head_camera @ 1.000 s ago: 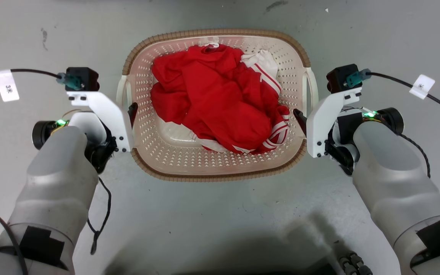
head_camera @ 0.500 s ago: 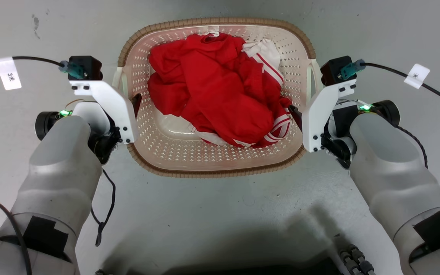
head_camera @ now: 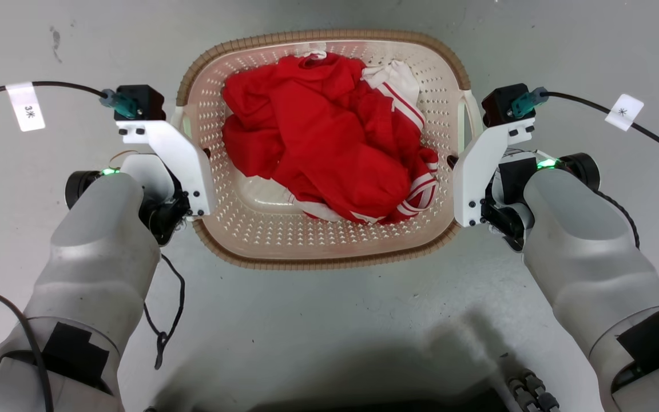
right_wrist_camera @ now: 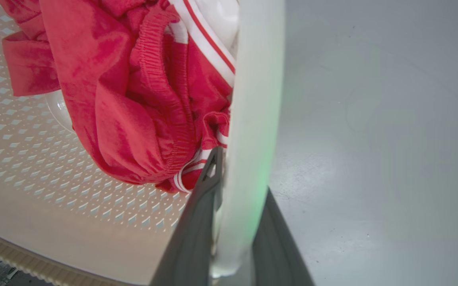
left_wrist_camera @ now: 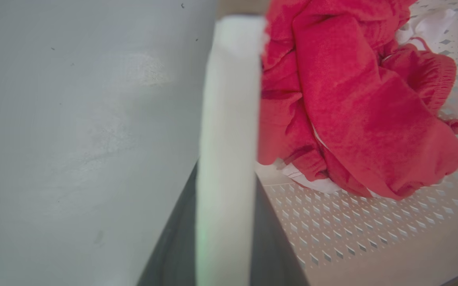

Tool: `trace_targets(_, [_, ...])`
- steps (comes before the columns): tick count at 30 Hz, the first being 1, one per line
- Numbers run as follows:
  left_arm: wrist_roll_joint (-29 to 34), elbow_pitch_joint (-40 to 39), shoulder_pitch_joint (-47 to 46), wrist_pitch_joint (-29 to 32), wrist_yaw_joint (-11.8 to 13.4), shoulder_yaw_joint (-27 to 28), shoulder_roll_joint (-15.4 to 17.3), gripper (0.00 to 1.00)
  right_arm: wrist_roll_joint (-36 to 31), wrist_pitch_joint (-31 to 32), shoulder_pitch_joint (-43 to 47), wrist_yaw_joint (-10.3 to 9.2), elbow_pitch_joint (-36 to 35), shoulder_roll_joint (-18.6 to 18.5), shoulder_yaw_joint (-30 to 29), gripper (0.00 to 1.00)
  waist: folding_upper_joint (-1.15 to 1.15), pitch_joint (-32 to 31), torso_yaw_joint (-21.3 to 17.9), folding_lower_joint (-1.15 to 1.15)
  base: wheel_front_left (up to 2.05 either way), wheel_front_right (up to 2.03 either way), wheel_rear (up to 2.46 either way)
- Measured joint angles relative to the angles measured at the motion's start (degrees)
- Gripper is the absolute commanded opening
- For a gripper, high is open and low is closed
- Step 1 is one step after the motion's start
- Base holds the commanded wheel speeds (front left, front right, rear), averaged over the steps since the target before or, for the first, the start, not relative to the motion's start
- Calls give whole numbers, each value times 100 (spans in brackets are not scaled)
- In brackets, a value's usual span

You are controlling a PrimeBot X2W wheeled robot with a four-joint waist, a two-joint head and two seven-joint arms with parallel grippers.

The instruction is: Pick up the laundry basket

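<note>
On bare grey floor (head_camera: 329,326), straight ahead of the robot: laundry basket (head_camera: 318,237), a cream perforated tub with a brown rim (head_camera: 324,264), red-and-white clothes (head_camera: 318,137) heaped across its middle and right. Change noted over the last second: both grippers, which had stood open at the side handles with inner fingertips inside the basket, had closed on them. Now the left gripper (head_camera: 206,153) sat at the basket's left side, its white bracket (head_camera: 181,160) overlapping the rim, and the right gripper (head_camera: 451,161) sat likewise at the right side. Left wrist view showed the left handle (left_wrist_camera: 229,119) running up between the two dark fingers (left_wrist_camera: 173,246), both pressed against it with no gap seen. Right wrist view showed the same on the right handle (right_wrist_camera: 253,119), inner finger tight to the bar. Read both as closed down on the handles, nothing else in either grasp. Floor marks (head_camera: 55,35) had shifted with the whole head view, so the camera had moved too. Basket looked slightly larger, but whether it had left the floor could not be told. Judgement: grasp made on both sides, lift the step in hand; arms would need to rise together or the load tips.
</note>
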Motion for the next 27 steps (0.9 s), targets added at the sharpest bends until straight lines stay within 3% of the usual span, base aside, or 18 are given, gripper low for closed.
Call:
trace_targets(10, [-415, 25, 107, 803, 1, -221, -37, 0, 401, 591, 12, -1, 24, -14, 229, 0, 0, -412, 9, 0, 0, 0, 0])
trace_targets(27, [-1126, 181, 644, 2474, 10, -435, -29, 0, 1357, 2694, 575, -11, 1, -29, 621, 0, 0, -2036, 16, 0, 0, 0, 0])
